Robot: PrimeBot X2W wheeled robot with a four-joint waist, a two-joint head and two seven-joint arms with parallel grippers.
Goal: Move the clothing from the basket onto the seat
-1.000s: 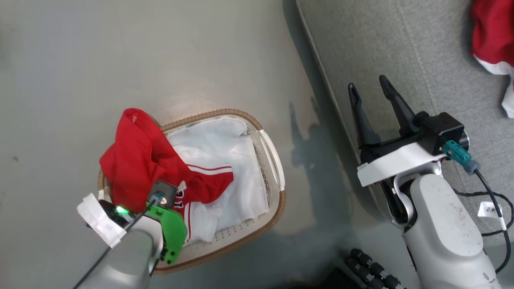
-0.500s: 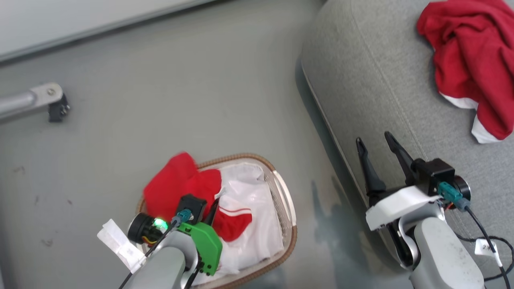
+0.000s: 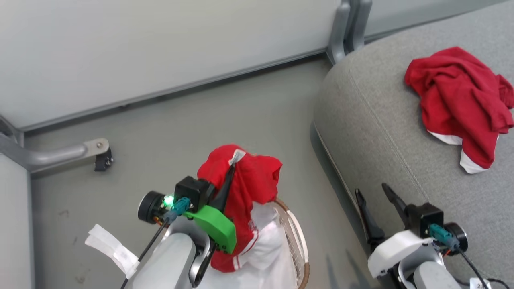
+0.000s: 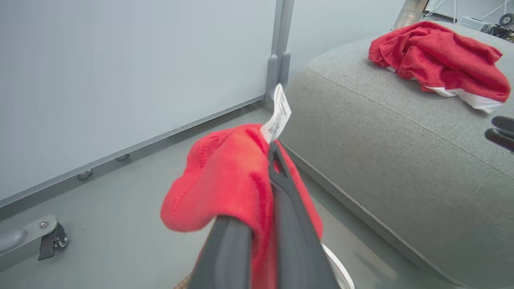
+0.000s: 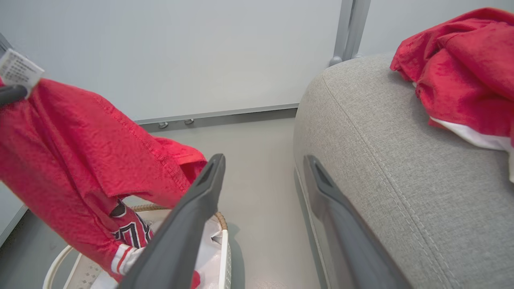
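Your left gripper (image 4: 274, 150) is clamped on a red jersey (image 3: 253, 180), its two dark fingers pressed together with the cloth pinched between them near the tips. A small white label (image 4: 279, 112) sewn to the jersey sticks up just past those tips. You will see the jersey held up above the basket (image 3: 295, 235), draped over and around the fingers and hanging down in folds. In the right wrist view its lower end, with a white and red striped edge and dark numerals, reaches down into the basket's opening; whether it touches anything there cannot be told. White cloth (image 3: 269, 257) lies in the basket beneath it. The basket stands on the grey floor (image 3: 180, 128), near the front edge of the seat (image 3: 385, 132) but apart from it. A second red jersey (image 3: 453, 96), with white showing at its lower edge, lies crumpled on top of the seat, well away from both arms. Your right gripper (image 3: 371, 188) has its fingers spread apart with nothing between them, and it sits just in front of the seat's rounded front edge. Behind the floor runs a pale wall panel (image 3: 160, 48), and a metal leg (image 3: 68, 152) rests on the floor at the left.
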